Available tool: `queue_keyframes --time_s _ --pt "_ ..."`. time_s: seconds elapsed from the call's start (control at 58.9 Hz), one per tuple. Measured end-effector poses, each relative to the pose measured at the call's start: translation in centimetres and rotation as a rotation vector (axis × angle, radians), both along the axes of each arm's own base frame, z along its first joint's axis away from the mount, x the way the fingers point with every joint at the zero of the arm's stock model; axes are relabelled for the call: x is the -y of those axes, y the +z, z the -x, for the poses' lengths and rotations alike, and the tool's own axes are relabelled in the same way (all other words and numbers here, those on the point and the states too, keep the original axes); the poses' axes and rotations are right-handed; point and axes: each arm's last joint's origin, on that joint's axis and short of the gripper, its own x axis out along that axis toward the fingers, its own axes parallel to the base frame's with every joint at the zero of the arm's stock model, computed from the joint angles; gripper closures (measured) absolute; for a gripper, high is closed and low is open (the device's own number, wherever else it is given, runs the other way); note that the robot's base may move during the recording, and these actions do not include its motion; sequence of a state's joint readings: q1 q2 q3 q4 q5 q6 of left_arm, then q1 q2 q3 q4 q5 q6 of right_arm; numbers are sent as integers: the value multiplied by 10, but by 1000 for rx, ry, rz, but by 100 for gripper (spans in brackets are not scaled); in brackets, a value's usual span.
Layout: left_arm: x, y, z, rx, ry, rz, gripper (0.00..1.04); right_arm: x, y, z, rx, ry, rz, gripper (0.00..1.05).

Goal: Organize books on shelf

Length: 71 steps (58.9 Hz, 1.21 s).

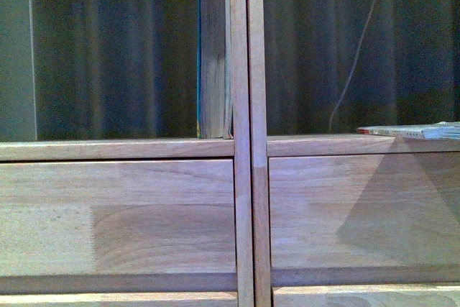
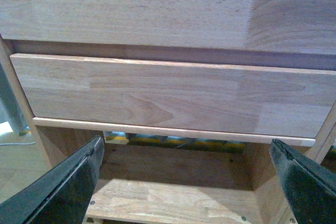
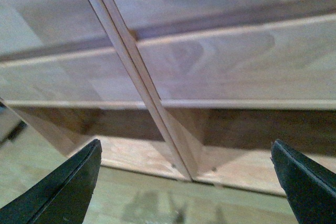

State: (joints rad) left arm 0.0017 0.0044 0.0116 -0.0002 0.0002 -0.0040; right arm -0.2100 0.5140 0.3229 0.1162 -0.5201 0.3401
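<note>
In the front view the light wood shelf [image 1: 249,177] fills the frame. A green-covered book with yellowed pages [image 1: 212,62] stands upright in the left compartment against the centre divider. A thin white paperback [image 1: 417,131] lies flat on the right compartment's floor at the right edge. Neither arm shows in the front view. My left gripper [image 2: 186,182] is open and empty, facing a lower drawer front [image 2: 168,95] and the open space under it. My right gripper [image 3: 186,182] is open and empty, facing the shelf's centre divider [image 3: 131,66] near the floor.
Plain wooden drawer fronts [image 1: 115,217] sit below both compartments. A thin white cable [image 1: 352,70] hangs behind the right compartment against a dark curtain. In the right wrist view the pale floor [image 3: 157,198] shows under the shelf's bottom board.
</note>
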Motion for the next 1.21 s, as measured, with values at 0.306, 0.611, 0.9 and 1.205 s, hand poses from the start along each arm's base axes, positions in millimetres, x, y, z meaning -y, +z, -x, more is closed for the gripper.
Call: queue_keyframes --time_s 0.306,0.611,0.9,1.205 --pt "0 0 0 0 0 0 7 9 83 -113 -60 -92 -582 7" --pt "0 0 0 0 0 0 7 2 93 -154 -95 -185 -732 7" --pt "0 0 0 0 0 0 7 24 93 -165 -79 -324 -763 26" --pt "0 0 0 0 0 0 7 18 95 -156 -74 -274 -756 72"
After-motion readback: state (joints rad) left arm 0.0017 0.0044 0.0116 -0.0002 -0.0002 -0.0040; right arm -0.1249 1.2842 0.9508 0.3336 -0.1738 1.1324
